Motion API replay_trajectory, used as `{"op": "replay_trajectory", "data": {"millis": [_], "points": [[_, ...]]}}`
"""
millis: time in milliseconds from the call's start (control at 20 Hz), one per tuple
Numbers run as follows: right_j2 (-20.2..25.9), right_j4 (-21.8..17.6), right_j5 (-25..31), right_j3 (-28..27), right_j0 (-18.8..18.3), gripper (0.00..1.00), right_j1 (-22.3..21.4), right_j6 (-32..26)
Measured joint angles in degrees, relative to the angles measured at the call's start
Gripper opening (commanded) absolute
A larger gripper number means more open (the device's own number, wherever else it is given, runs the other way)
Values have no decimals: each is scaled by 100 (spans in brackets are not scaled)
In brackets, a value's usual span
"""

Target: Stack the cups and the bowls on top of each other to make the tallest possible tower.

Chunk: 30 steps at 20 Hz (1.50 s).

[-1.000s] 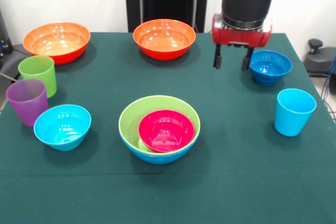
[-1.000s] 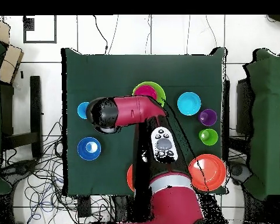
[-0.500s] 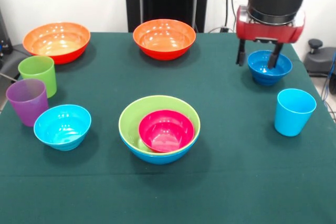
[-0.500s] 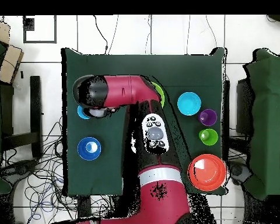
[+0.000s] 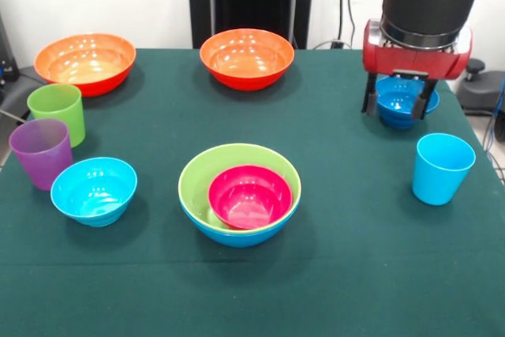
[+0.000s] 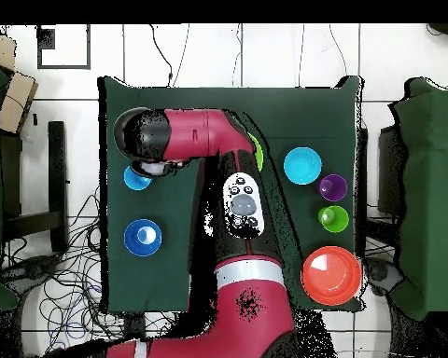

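Observation:
My gripper (image 5: 397, 110) hangs open above the table's right side. The small dark blue bowl (image 5: 398, 100) shows behind it, between the two fingers. In the overhead view that bowl (image 6: 142, 237) lies uncovered, and the arm's end partly covers the light blue cup (image 6: 133, 179). The cup (image 5: 442, 167) stands upright just below the gripper in the front view. The tower is a magenta bowl (image 5: 250, 195) inside a lime green bowl (image 5: 197, 173), which sits in a blue bowl (image 5: 237, 236) at the table's middle.
A cyan bowl (image 5: 94, 189), a purple cup (image 5: 41, 151) and a green cup (image 5: 57, 112) stand at the left. Two orange bowls (image 5: 84, 61) (image 5: 246, 57) sit along the far edge. The arm (image 6: 237, 205) hides one orange bowl and most of the tower from overhead.
The gripper has moved right in the front view, from left of the dark blue bowl to in front of it, and slightly lower. It stayed open. Nothing else moved.

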Motion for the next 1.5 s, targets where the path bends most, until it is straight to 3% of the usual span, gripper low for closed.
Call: {"op": "replay_trajectory", "data": {"millis": [750,1500], "points": [[-297,174,-836,121,356,100,365,199],[-467,448,-1033,414,691,100,381,334]]}}
